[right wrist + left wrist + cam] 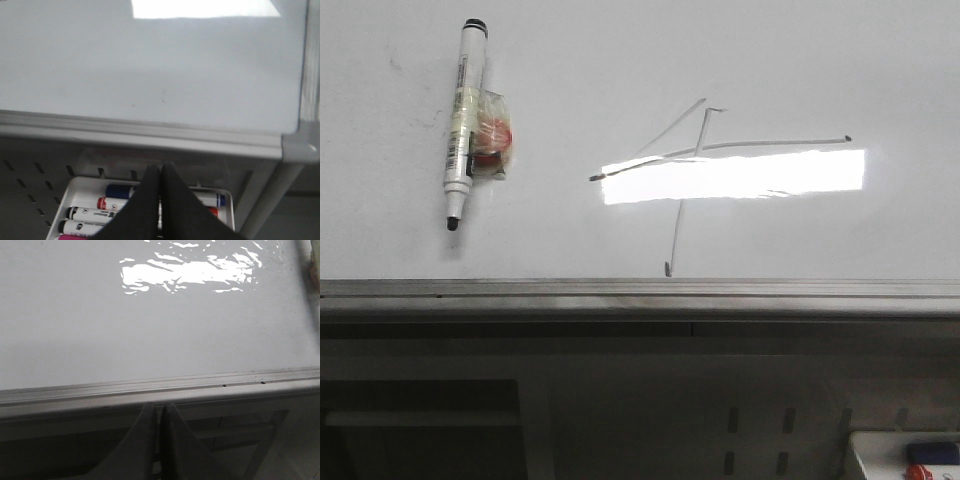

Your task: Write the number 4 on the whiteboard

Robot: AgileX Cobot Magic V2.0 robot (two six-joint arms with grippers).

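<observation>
Glossy whiteboard [620, 60] already carries the number 4 [692, 165] near its middle, so writing looks done, marker [462, 120] lying beside, left tool [159, 440] and right tool [160, 205] both pressed together, empty.

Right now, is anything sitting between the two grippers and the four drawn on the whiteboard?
Nothing visible blocks either one. The left gripper and right gripper are shut, both off the near edge of the whiteboard. The marker lies well left of the number 4.
</observation>
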